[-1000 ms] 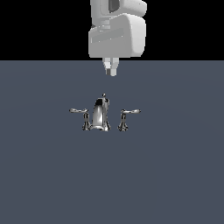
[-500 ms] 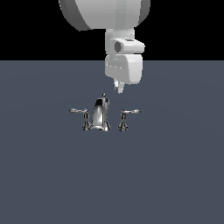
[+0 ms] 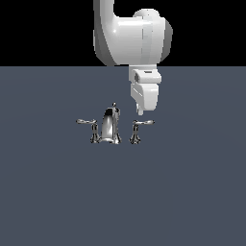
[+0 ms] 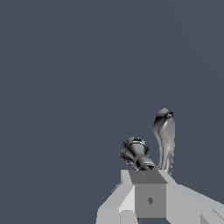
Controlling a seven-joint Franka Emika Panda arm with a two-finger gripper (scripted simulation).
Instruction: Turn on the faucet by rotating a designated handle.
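Note:
The chrome faucet (image 3: 110, 126) stands mid-floor in the exterior view, with a tapered spout and two levers. The handle (image 3: 142, 123) is the lever on the exterior view's right, a thin flat arm on a flared base. The mirrored lever (image 3: 86, 122) is on the left. My gripper (image 3: 140, 112) hangs just above the handle, fingers together and holding nothing, not touching it. In the wrist view the handle (image 4: 165, 135) and its flared base (image 4: 135, 153) show just beyond my fingertips (image 4: 148, 183). The spout is out of the wrist view.
A flat dark grey floor (image 3: 192, 192) surrounds the faucet. The bulky white arm (image 3: 134, 38) rises above the gripper at the top of the exterior view.
My gripper has moved from above the spout toward the exterior view's right and down, and now hangs just over the right-hand handle. The faucet has not moved.

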